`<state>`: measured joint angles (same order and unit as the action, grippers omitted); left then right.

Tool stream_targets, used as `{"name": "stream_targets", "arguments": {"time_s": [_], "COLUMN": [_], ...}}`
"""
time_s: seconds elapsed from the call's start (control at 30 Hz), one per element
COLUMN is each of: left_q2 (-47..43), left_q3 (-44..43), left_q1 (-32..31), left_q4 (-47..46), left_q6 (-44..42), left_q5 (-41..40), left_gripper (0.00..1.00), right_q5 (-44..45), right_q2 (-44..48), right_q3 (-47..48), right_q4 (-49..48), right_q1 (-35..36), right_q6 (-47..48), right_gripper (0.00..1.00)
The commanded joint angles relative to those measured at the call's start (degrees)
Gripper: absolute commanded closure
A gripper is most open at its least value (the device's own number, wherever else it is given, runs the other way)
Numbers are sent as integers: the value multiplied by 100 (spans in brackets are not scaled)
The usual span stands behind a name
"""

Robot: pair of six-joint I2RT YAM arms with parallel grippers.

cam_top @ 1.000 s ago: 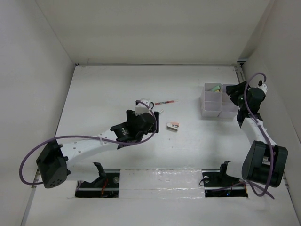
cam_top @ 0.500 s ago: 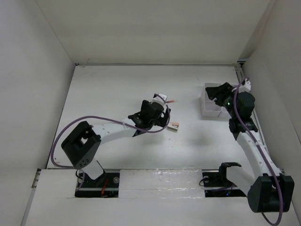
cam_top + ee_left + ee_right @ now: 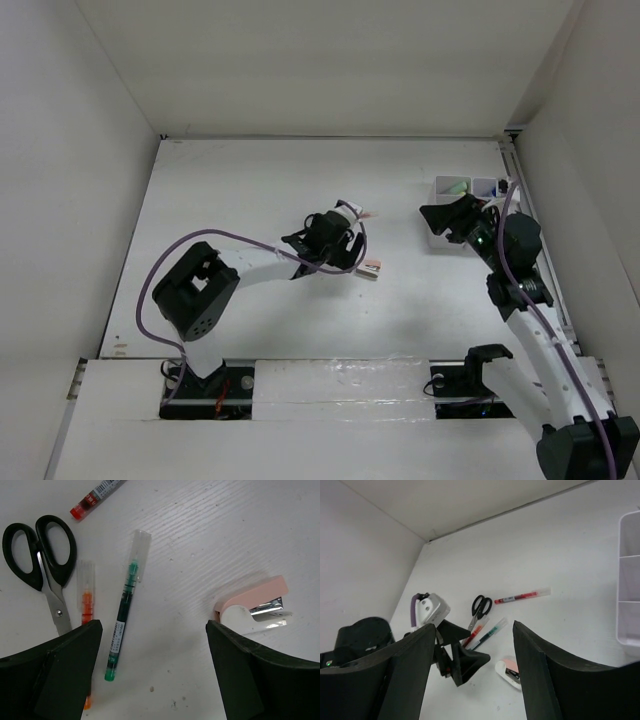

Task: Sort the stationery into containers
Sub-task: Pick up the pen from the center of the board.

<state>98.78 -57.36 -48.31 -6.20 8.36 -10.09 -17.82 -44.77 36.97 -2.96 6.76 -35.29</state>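
Hovering: our left fingers [image 3: 60,675] spread, empty, over green pen [image 3: 122,625] | orange pen [image 3: 86,595], scissors [image 3: 42,565] at 9 o'clock | right fingers [image 3: 405,680] spread, empty; box [image 3: 629,540] at 3 | risk: we pinch both pens.

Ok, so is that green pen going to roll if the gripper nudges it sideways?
Probably: the green pen looks like a slim round barrel lying flat on the table. It seems stiff and light, so it should lift easily. If it rolls toward the orange pen beside it, that would likely stop it.
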Motion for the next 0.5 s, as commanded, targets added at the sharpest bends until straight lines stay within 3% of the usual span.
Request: {"name": "stream_targets", "arguments": {"time_s": [0.0, 0.47], "left_q2": [-8, 97], "left_q3": [-214, 172], "left_q1": [173, 507], "left_q4": [-119, -338], "left_q6": [-71, 86], "left_q5": [358, 938], "left_gripper": [18, 27], "right_q5": [42, 446], "right_q2": [241, 417], "right_q3": [3, 56], "right_q4": [32, 138], "right_q1": [184, 800], "right_q6": [110, 57], "right_gripper": [31, 31]}}
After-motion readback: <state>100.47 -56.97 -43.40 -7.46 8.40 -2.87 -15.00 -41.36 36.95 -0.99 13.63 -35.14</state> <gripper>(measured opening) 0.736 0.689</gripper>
